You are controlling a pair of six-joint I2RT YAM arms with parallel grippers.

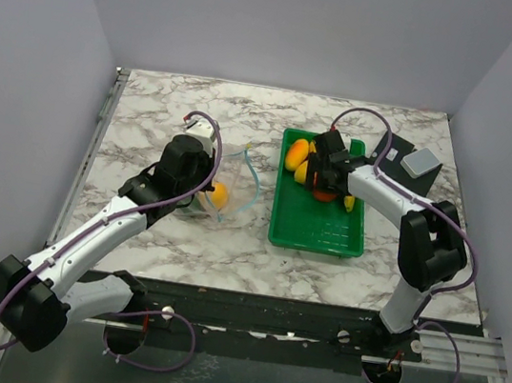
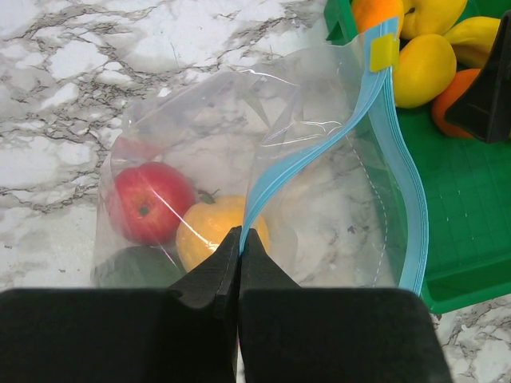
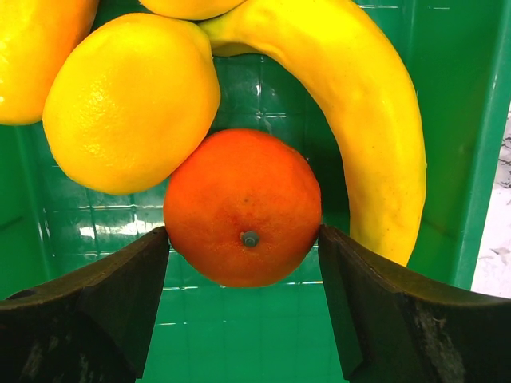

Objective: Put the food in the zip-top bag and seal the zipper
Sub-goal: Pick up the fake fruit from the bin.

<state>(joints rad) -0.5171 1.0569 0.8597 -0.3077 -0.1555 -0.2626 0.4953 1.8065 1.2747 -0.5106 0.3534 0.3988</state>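
A red plastic fruit [image 2: 148, 203], a yellow-orange fruit [image 2: 209, 231] and a dark green fruit [image 2: 136, 267] lie inside the clear floppy zip-top bag [image 2: 319, 207] on the marble surface [image 2: 80, 64], with the left end effector [image 2: 239, 239] clamped on its unsealed light blue zipper strip [image 2: 319, 148], while the right end effector [image 3: 242, 239], fingers apart, flanks a round orange fruit [image 3: 239, 183] in the green plastic tray [image 3: 239, 339], where yellow fruits [image 3: 132, 104] also await bagging.

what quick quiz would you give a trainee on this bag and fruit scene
1. True or false: the left jaws are shut on the zipper of the zip-top bag.
2. Pick one: the fruit between the open right jaws, in the green tray, is A a pear, B an orange, C a strawberry.
3. How many fruits lie inside the bag?

Key: 1 true. 2 B. 3 three: a red apple, a yellow-orange fruit and a dark green one.
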